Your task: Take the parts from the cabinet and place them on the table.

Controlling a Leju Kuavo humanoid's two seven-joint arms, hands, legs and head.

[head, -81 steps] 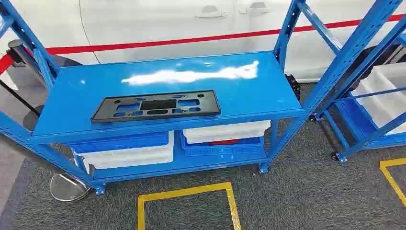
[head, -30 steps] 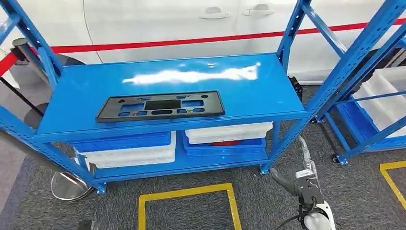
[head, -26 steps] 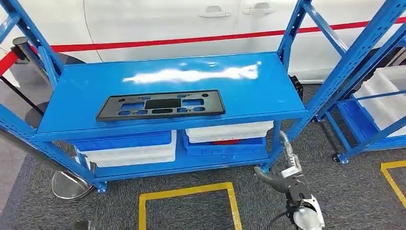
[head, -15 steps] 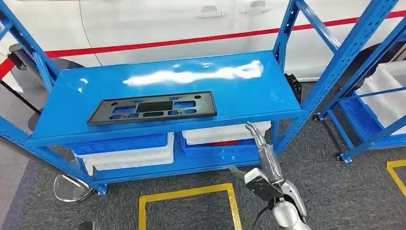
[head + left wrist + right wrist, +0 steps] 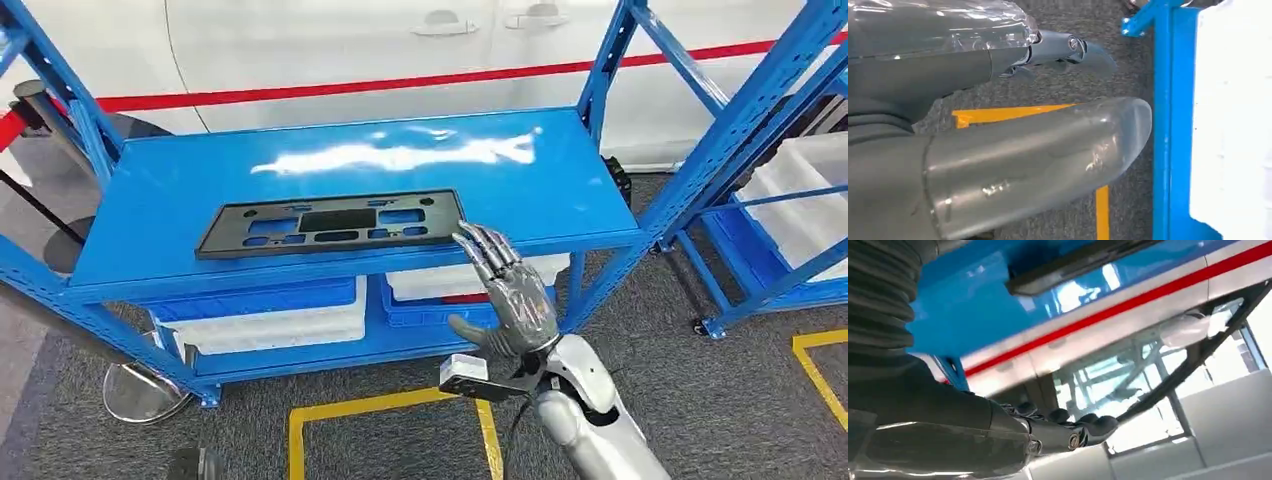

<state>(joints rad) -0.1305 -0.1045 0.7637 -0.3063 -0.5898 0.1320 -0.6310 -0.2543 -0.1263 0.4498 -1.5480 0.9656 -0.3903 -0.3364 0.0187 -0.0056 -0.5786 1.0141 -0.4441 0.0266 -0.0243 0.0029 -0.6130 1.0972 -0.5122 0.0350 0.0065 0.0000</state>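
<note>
A flat black plastic part (image 5: 330,222) with several cut-outs lies on the blue top shelf (image 5: 520,180) of the rack, near its front edge. My right hand (image 5: 508,290) is raised in front of the shelf with its fingers spread and empty, its fingertips just short of the part's right end. In the right wrist view the right hand (image 5: 998,430) is stretched flat, with the black part (image 5: 1073,262) and the blue shelf beyond it. The left wrist view has my left hand (image 5: 1013,115) low over grey carpet, its fingers straight and holding nothing.
Under the top shelf sit white and blue bins (image 5: 270,315), with another white bin (image 5: 480,275) to their right. A second blue rack (image 5: 760,150) with white bins stands at the right. Yellow floor tape (image 5: 390,405) marks the carpet, and a white car (image 5: 350,50) is behind.
My right hand has risen from low beside the rack's leg to the shelf's front edge, close to the black part's right end. The camera has shifted slightly.
</note>
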